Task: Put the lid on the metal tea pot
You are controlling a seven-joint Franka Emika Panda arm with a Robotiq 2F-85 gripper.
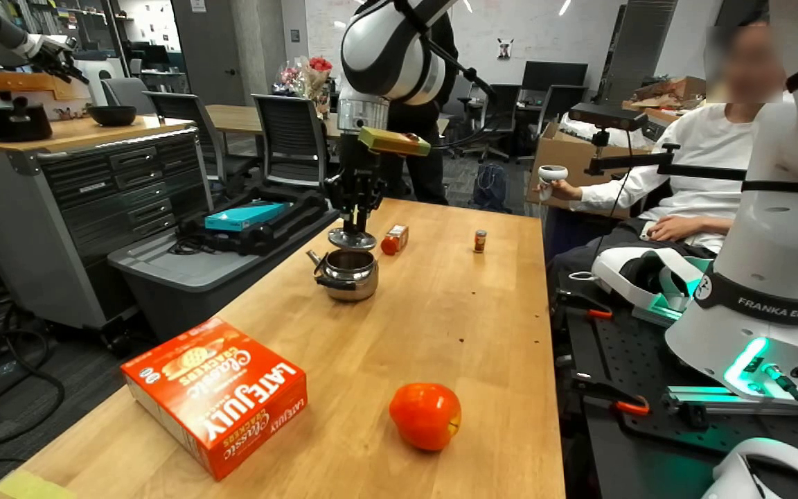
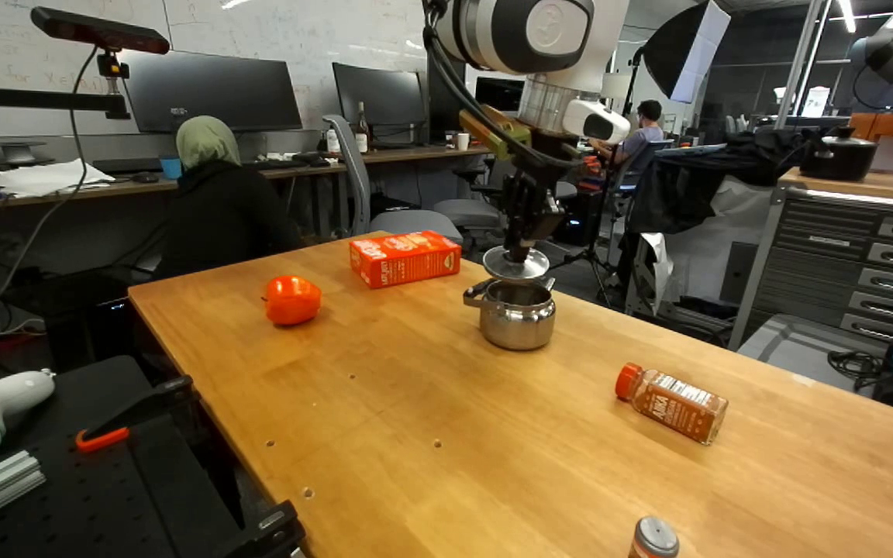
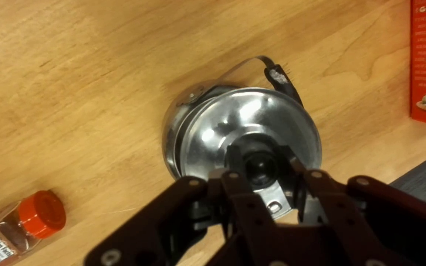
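The lid (image 1: 342, 239) is a shiny metal disc with a black knob, held level or nearly so just above the metal tea pot (image 1: 361, 284). In an exterior view, a small gap shows between the lid (image 2: 510, 267) and the open pot (image 2: 518, 324). My gripper (image 1: 355, 223) points down over the pot, with its fingers closed around the knob. In the wrist view, my gripper (image 3: 259, 160) has the black knob between its fingertips. The lid (image 3: 213, 144) covers most of the pot (image 3: 169, 144), whose left rim and folded-down handle (image 3: 283, 81) show. The spout is hidden there.
A red cracker box (image 1: 219, 395) and an orange-red round fruit or vegetable (image 1: 425, 416) stand on the wooden table. A spice bottle (image 2: 675, 404) with a red cap lies near the pot. A small jar (image 1: 480, 241) stands farther off. The pot is near a table edge.
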